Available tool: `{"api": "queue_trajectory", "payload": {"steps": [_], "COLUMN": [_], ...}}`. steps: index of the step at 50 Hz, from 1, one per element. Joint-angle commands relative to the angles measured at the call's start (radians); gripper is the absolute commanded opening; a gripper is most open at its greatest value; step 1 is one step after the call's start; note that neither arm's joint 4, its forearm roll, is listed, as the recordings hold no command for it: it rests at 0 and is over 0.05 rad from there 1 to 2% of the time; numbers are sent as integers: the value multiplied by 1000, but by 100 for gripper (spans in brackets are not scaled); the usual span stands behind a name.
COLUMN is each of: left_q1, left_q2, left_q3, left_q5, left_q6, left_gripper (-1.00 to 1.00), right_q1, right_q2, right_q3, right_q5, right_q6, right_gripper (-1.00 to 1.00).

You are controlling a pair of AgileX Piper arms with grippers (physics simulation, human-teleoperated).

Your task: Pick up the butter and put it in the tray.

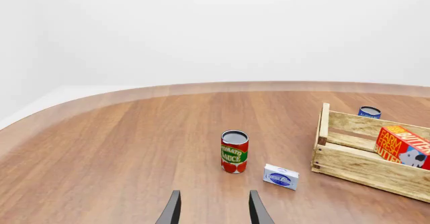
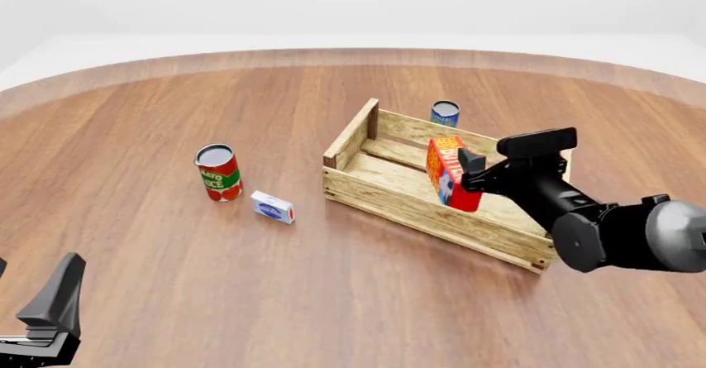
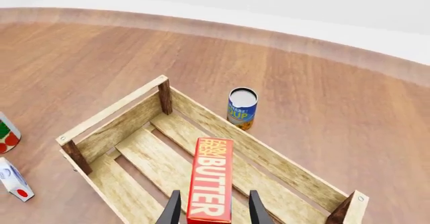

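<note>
Butter (image 3: pixel 209 186) upright inside the tray (image 2: pixel 381 193), your right gripper (image 3: pixel 211 211) fingers open on either side of it, your left gripper (image 1: pixel 213 209) fingers spread wide, holding nothing.

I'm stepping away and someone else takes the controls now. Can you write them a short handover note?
Right pincer: astride the butter, which stands upright inside the tray; it is open, not gripping.
Left pincer: open, holding nothing, low near the table edge.
Done: butter carried into the tray.
Left: confirm the carton rests on the slats, pull the right pincer back.
</note>
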Motion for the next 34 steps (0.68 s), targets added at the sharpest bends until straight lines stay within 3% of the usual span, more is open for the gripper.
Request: {"api": "queue_trajectory", "payload": {"steps": [1,34], "left_q1": [0,0], "left_q2": [0,0], "left_q3": [0,0], "left_q5": [0,0], "left_q6": [0,0], "left_gripper": [100,100], "right_q1": [4,10], "right_q2": [-73,-322], "right_q3": [21,131], "right_q5": [22,39], "right_q6": [-7,12], "right_gripper": [100,100]}}
